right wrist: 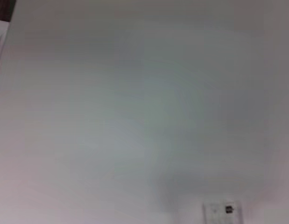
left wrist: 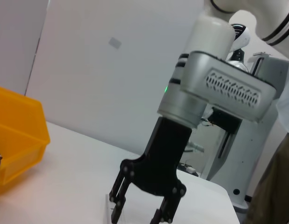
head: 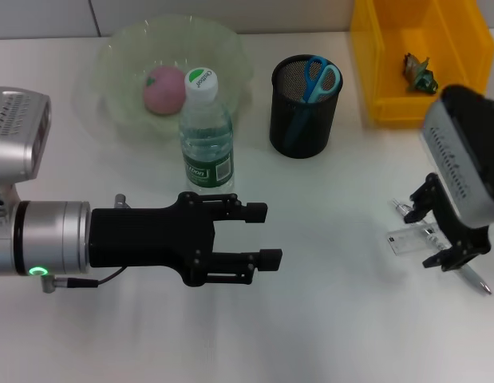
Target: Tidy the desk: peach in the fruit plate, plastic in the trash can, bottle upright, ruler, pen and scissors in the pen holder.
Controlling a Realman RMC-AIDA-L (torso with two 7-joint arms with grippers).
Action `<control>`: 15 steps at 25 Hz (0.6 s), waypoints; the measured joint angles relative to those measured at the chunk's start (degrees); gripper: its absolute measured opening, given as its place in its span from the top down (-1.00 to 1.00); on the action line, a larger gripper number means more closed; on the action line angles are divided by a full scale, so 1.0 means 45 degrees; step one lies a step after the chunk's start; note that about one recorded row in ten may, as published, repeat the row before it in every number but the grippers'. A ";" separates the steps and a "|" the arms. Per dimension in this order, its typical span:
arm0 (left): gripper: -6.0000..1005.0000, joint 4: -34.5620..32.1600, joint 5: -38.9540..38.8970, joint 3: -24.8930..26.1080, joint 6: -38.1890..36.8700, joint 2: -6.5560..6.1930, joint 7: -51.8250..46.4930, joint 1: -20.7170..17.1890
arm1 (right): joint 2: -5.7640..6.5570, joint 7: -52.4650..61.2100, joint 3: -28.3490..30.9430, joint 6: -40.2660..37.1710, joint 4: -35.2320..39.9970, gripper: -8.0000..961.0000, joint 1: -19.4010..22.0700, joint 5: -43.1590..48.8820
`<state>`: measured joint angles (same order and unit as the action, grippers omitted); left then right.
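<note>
The desk [head: 326, 319] is a plain white tabletop, seen from the head camera.

The fruit plate [head: 119, 48] is located at the far left of the desk. The peach [head: 163, 89] is seated inside it. The bottle [head: 206, 132] is stood upright just in front of the fruit plate, with its white cap uppermost and its green label facing the camera.

The pen holder [head: 298, 120] is positioned to the right of the bottle. The scissors [head: 318, 78] are inserted in it, with the light blue handles projecting above the rim. The trash can [head: 382, 72] is placed at the far right corner, and a small crumpled piece of plastic [head: 418, 73] is contained in it.

The ruler [head: 408, 239] is laid flat on the desk at the right side. The pen [head: 472, 281] is laid across it, and both its ends are exposed past the gripper.

The right gripper [head: 436, 226] is lowered over the ruler with its fingers pointed down at the desk. Its jaws are spread apart, one finger being set on each side of the ruler; contact with the ruler cannot be confirmed. The same gripper [left wrist: 139, 205] is shown in the left wrist view, with jaws apart and fingertips close to the tabletop.

The left gripper [head: 262, 234] is extended horizontally above the desk in front of the bottle. Its jaws are set wide, and nothing is held between them.
</note>
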<state>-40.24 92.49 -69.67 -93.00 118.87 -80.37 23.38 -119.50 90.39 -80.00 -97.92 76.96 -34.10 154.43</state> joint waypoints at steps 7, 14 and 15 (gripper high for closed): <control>-0.44 0.0017 -0.0008 0.0002 -0.0131 -0.0048 -0.0024 -0.0024 | -0.0020 0.0211 -0.0640 0.1051 -0.0535 -0.33 -0.0016 -0.0034; -0.44 0.0017 -0.0006 0.0009 -0.0154 -0.0072 -0.0001 -0.0012 | -0.0026 0.0526 -0.1357 0.1688 -0.0853 -0.32 0.0006 -0.0198; -0.44 0.0017 -0.0001 0.0010 -0.0154 -0.0075 0.0002 -0.0009 | -0.0026 0.0526 -0.1357 0.1688 -0.0853 -0.32 0.0006 -0.0198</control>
<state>-40.16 92.48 -69.62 -93.69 118.53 -80.36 23.34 -119.62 92.76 -86.11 -90.32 73.12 -34.07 153.54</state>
